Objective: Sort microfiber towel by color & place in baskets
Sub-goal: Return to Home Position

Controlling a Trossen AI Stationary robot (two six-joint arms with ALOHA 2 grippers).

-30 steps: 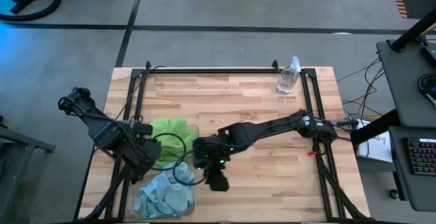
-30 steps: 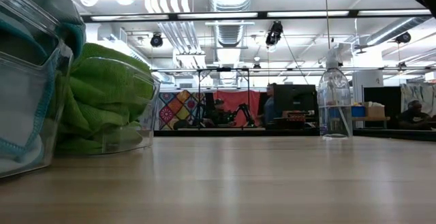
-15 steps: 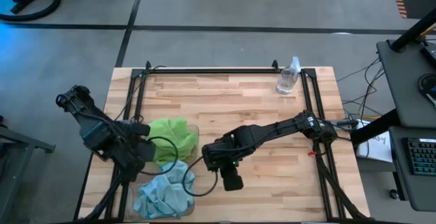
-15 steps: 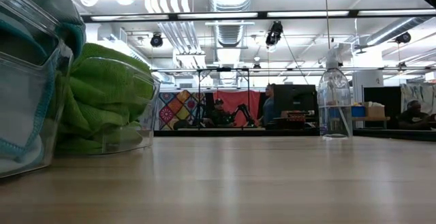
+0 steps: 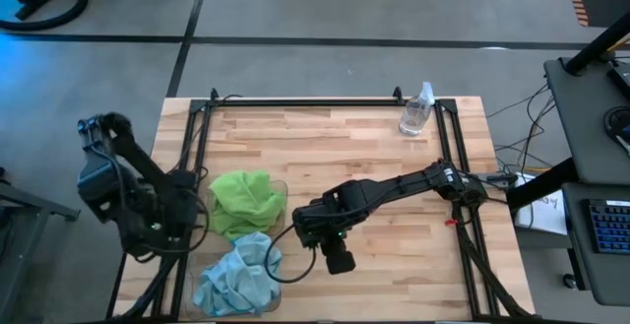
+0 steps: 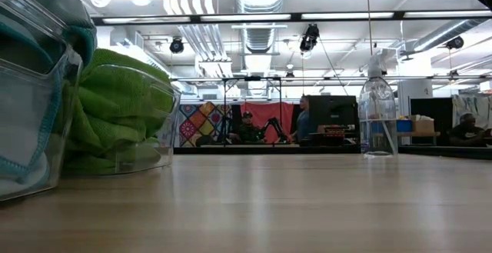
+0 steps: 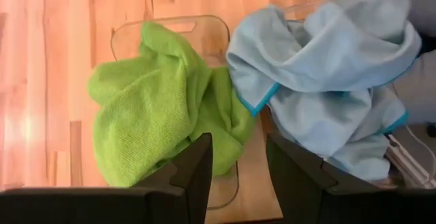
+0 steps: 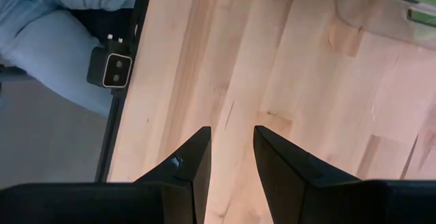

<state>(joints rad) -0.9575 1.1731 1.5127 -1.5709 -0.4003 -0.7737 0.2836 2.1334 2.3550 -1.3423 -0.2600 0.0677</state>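
Lime green microfiber towels (image 5: 246, 199) lie heaped in a clear basket (image 7: 170, 23) at the table's left. Pale blue towels (image 5: 236, 277) fill a second basket just nearer; one blue fold (image 7: 272, 60) lies against the green heap. My left gripper (image 7: 238, 163) hovers open above the table's left edge, looking onto both heaps, with nothing between its fingers. My right gripper (image 5: 338, 259) stands open over bare wood to the right of the baskets, also with nothing between its fingers (image 8: 197, 159).
A clear spray bottle (image 5: 416, 110) stands at the far right corner. A small camera (image 8: 112, 71) sits at the near table edge, with a person's jeans (image 8: 54, 20) just beyond it. Bare wood stretches right of the baskets (image 5: 394, 226).
My left gripper has drawn back from above the baskets toward the table's left edge and risen, swinging round. My right gripper shifted a little toward the right, away from the blue basket, tipped, then kept still. The towels have stayed in place.
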